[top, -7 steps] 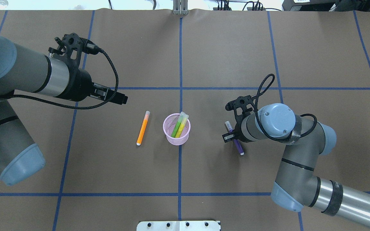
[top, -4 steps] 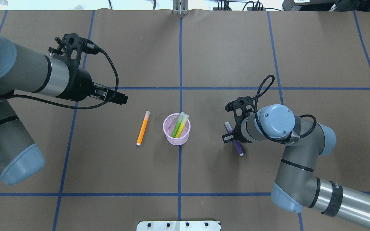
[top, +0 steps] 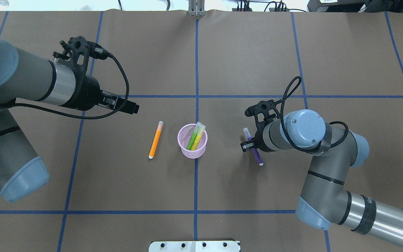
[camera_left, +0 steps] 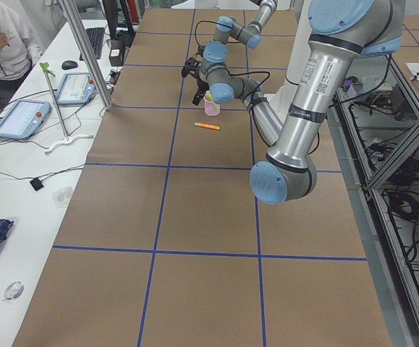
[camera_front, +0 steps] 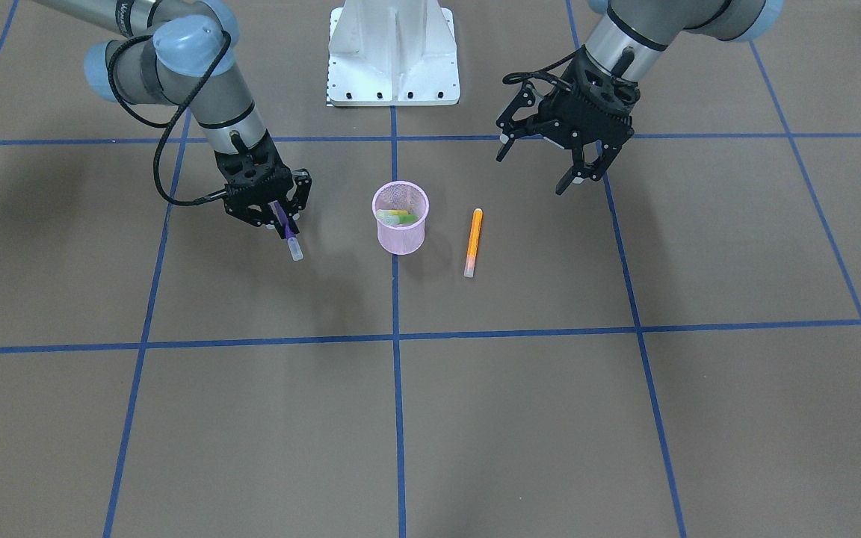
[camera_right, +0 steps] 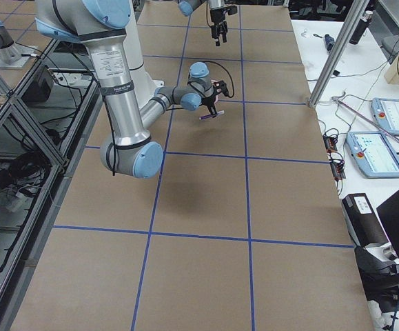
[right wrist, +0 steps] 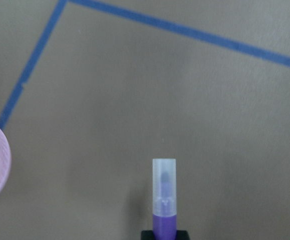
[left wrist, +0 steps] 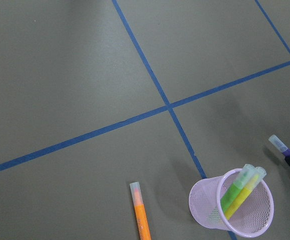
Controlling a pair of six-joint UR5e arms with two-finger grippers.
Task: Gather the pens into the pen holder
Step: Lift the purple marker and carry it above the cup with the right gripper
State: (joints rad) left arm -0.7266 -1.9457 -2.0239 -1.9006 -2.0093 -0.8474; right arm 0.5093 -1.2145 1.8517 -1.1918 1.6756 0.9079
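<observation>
1. Bench (top: 250, 52): brown surface with a blue tape grid. It carries all of the task's things.
2. Left arm (top: 30, 80): reaches in over its own half of the bench. Right arm (top: 324, 168): bent at the elbow, wrist pointed towards the cup.
3. Left end effector (camera_front: 535, 168): released, fingers spread wide, raised above the bench. It sits near the orange pen but apart from it.
4. Right end effector (camera_front: 281, 220): clenched on the purple pen, on the robot's right of the holder and apart from it.
5. Pen holder (top: 187, 153): pink mesh cup, upright, by the central tape line, between the two end effectors.
6. Green pen (top: 193, 136) and yellow pen (top: 198, 139): both inside the holder, leaning side by side, clear caps up at the rim.
7. Orange pen (top: 155, 140): flat on the bench, just beside the holder on the robot's left, not touching it.
8. Purple pen (top: 255, 152): gripped mid-barrel, tilted, with the clear cap pointing away from the robot. I cannot tell whether it is clear of the bench.
</observation>
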